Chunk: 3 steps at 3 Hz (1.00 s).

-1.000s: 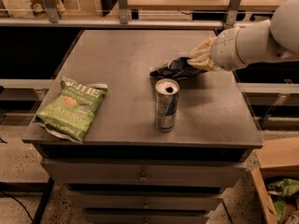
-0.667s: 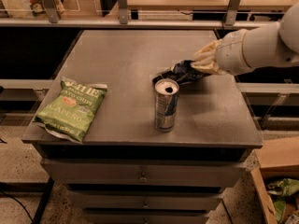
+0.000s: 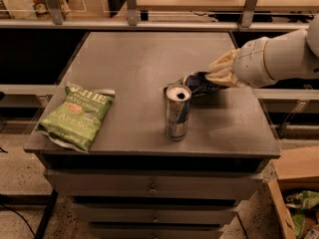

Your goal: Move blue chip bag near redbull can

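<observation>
Opening the pale, smooth hand (image 3: pixel 219 72) at the 3 o'clock end of the crinkled, dark navy blue chip bag (image 3: pixel 198 82). Releasing the bag low over the matte grey tabletop (image 3: pixel 134 63), just beside the redbull can (image 3: pixel 177 112), at its 1 o'clock. Standing upright: slim cylindrical metal can, round silver top. Lying flat at 9 o'clock, well apart: glossy green chip bag (image 3: pixel 79 114). Having shifted hand and bag slightly toward 4 o'clock since the earlier frame.
</observation>
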Available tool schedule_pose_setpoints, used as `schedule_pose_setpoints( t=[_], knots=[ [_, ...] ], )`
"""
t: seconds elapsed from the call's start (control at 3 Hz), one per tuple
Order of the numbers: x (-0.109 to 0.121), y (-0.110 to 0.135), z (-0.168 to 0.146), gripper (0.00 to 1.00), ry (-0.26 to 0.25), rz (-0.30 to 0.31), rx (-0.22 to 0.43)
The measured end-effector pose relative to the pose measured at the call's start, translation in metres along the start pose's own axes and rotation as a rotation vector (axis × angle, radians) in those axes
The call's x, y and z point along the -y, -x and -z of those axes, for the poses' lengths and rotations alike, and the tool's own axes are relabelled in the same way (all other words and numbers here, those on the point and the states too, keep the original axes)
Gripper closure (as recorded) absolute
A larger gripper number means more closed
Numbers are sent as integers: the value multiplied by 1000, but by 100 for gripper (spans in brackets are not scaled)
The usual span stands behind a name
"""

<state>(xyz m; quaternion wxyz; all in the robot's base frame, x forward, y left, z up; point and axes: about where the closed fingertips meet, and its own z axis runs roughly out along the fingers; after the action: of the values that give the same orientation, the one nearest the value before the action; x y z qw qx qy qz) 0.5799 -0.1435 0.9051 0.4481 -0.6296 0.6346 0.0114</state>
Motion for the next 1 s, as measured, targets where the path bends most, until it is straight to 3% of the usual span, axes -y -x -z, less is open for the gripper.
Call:
schedule_pose_setpoints(
  t=[0.67,1.0],
  knots=[
    [-8,3,-1,13,30,-2,12],
    [-9,4,-2,0,33,0,13]
  ],
)
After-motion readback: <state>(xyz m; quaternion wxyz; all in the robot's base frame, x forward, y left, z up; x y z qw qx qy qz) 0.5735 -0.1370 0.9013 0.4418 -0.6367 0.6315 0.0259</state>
